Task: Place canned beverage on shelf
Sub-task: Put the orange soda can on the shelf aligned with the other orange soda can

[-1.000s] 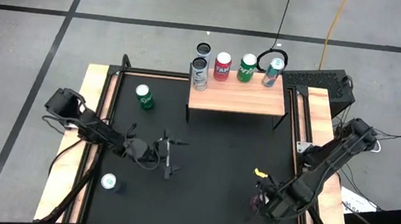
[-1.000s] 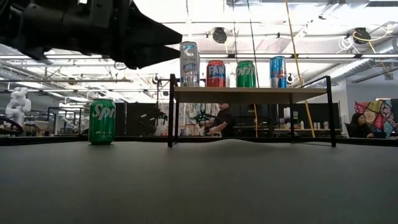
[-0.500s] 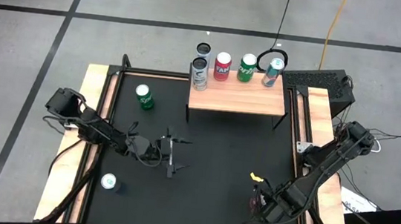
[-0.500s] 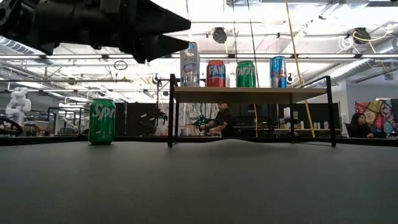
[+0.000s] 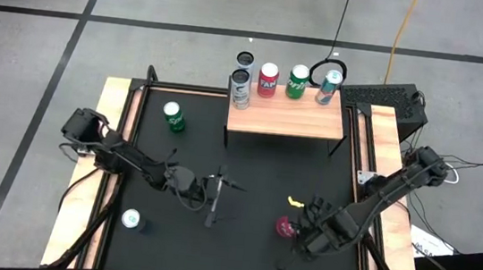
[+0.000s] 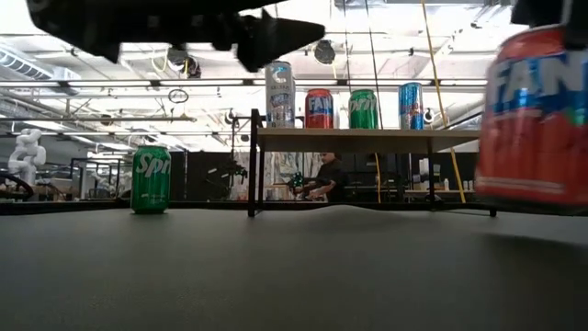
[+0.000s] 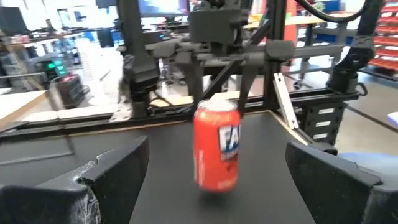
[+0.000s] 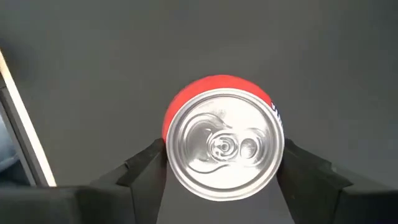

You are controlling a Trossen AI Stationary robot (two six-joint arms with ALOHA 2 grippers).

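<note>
A red Fanta can (image 5: 284, 228) is in my right gripper (image 5: 296, 232) over the near right of the black table. It also shows in the low view (image 6: 537, 115) and the left wrist view (image 7: 217, 146). My left gripper (image 5: 219, 200) is open and empty at mid-table, level, its fingers pointing at that can from the left. The light-wood shelf (image 5: 286, 120) stands on its black legs at the far edge, with several cans upright on it. A green Sprite can (image 5: 173, 117) stands on the table left of the shelf. My right gripper pinches the red can's upper side wall (image 8: 170, 124) between its two fingers (image 8: 146, 165), one on each side, just below the rim. The fingers come from above, pointing down. The can hangs upright, lifted clear of the table.
Another can (image 5: 131, 220) stands near the table's near left corner. Wooden side rails (image 5: 108, 139) border the black top. The table's middle, between the shelf and the grippers, is bare. People sit in the room beyond the shelf (image 6: 326, 179).
My right gripper has gone toward the table's left with the red can, which now comes out from under the arm in the high view and enters the low view from the right. My left gripper has gone a little toward the table's right, still open.
</note>
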